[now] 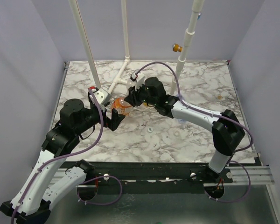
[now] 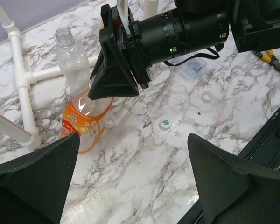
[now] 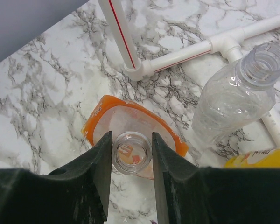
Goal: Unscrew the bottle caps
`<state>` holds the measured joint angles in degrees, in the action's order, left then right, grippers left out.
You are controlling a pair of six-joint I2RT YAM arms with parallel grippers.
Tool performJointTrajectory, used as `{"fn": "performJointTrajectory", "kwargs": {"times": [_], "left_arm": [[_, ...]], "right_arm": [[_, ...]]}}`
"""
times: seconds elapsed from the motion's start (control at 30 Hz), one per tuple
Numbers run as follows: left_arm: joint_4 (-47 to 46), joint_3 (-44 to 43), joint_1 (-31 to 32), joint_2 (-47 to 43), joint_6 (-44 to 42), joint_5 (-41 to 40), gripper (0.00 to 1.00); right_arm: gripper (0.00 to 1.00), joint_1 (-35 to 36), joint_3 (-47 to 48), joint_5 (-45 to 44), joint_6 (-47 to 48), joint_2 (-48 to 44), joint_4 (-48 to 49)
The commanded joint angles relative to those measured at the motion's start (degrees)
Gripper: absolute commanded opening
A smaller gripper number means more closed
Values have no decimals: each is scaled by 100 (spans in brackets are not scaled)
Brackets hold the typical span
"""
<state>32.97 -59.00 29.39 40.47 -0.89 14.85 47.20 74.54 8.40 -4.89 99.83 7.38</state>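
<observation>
The squat orange bottle (image 3: 107,112) stands with its neck (image 3: 131,152) open and uncapped; it also shows in the top view (image 1: 122,107) and the left wrist view (image 2: 81,122). My right gripper (image 3: 131,154) is shut on that neck from the side, one finger on each side, and shows in the top view (image 1: 127,102). My left gripper (image 2: 135,186) is open and empty, just near of the bottle (image 1: 115,120). A clear bottle (image 3: 233,100) stands uncapped beside it. Three loose caps lie on the table: one green-marked (image 2: 165,123), one ring-like (image 2: 206,96), one by the orange bottle (image 2: 110,123).
A white pipe frame (image 1: 119,81) lies behind the bottles, with uprights and a yellow-orange knob (image 1: 177,47). A yellow bottle (image 3: 261,158) shows at the right wrist view's edge. A clear bottle (image 2: 194,68) lies under the right arm. Yellow pliers (image 2: 273,60) lie to the right.
</observation>
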Motion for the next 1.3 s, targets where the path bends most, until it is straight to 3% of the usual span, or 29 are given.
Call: {"fn": "performJointTrajectory", "kwargs": {"times": [0.0, 0.23, 0.53, 0.8, 1.27], "left_arm": [[236, 112, -4, -127, 69, -199, 99], [209, 171, -3, -87, 229, 69, 99], [210, 163, -3, -149, 247, 107, 99], [193, 171, -3, -181, 408, 108, 99], [137, 132, -3, -145, 433, 189, 99]], "right_arm": [[23, 17, 337, -6, -31, 148, 233], [24, 28, 866, 10, -38, 730, -159], [25, 131, 2115, -509, 193, 1627, -1512], [39, 252, 2506, -745, 414, 1824, -1749], [41, 281, 3700, -493, 805, 2288, -2996]]}}
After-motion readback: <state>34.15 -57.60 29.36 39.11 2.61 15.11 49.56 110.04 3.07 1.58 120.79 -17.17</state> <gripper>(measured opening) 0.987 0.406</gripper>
